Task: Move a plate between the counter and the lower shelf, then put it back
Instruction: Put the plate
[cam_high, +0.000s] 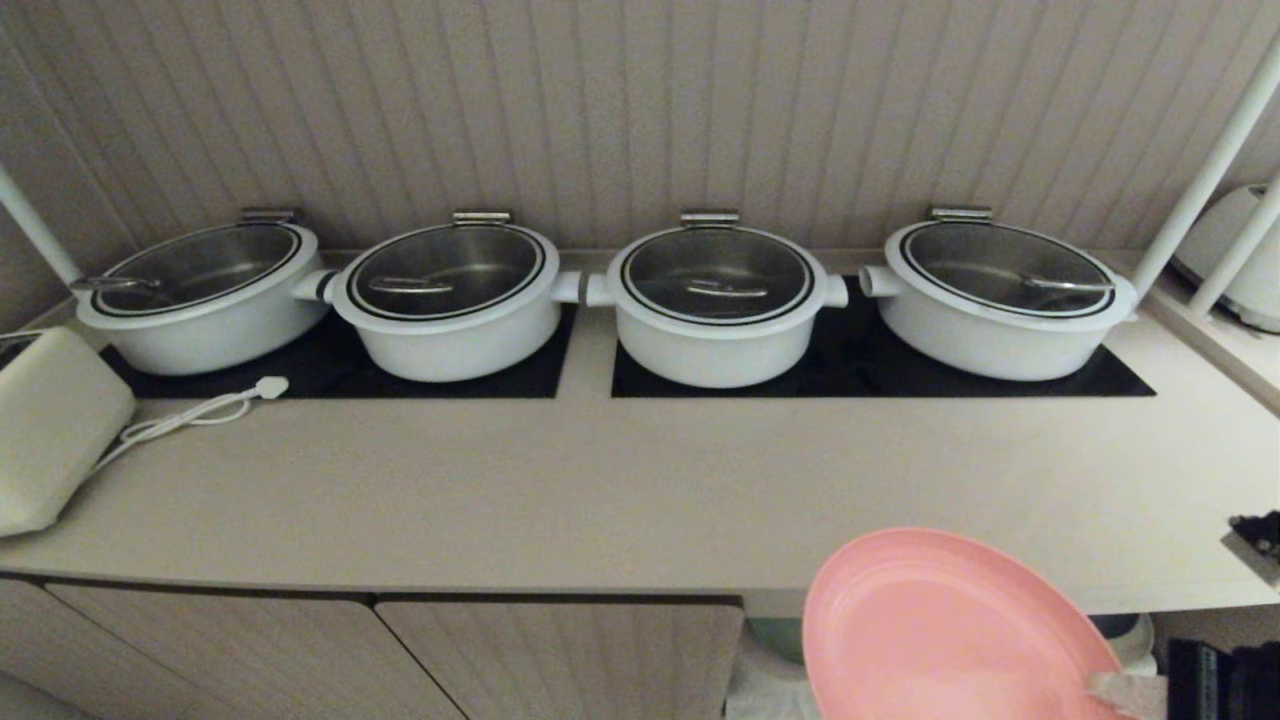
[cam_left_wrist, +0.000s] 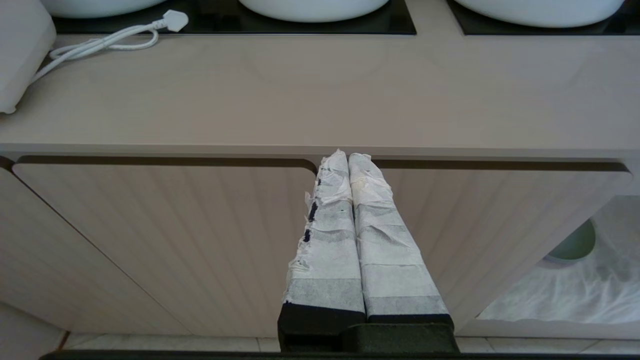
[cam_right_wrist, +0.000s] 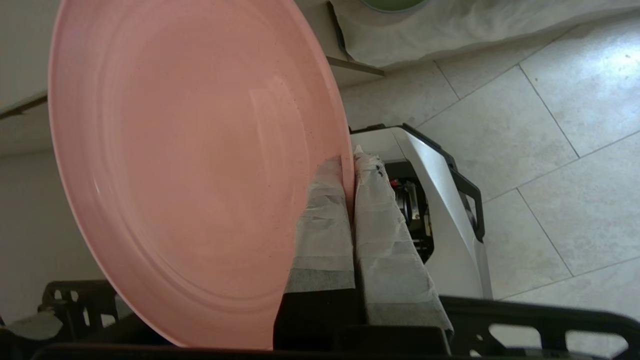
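The salmon-pink plate (cam_high: 950, 630) hangs tilted in front of the counter's (cam_high: 600, 480) front edge, at the right. My right gripper (cam_right_wrist: 350, 160) is shut on its rim, one taped finger (cam_right_wrist: 325, 220) on the plate's (cam_right_wrist: 190, 165) inner face and the other behind it. In the head view a taped finger and the black gripper body show at the plate's right edge. The lower shelf (cam_left_wrist: 575, 295), draped in white cloth, opens below the counter to the right. My left gripper (cam_left_wrist: 347, 156) is shut on nothing, parked before the cabinet doors.
Several white lidded pots (cam_high: 715, 305) stand on black hob panels (cam_high: 1000, 385) at the counter's back. A white appliance (cam_high: 50, 430) and its cord (cam_high: 200, 410) lie at the left. A green bowl (cam_left_wrist: 575, 245) rests on the shelf cloth. White rails (cam_high: 1200, 170) rise at the right.
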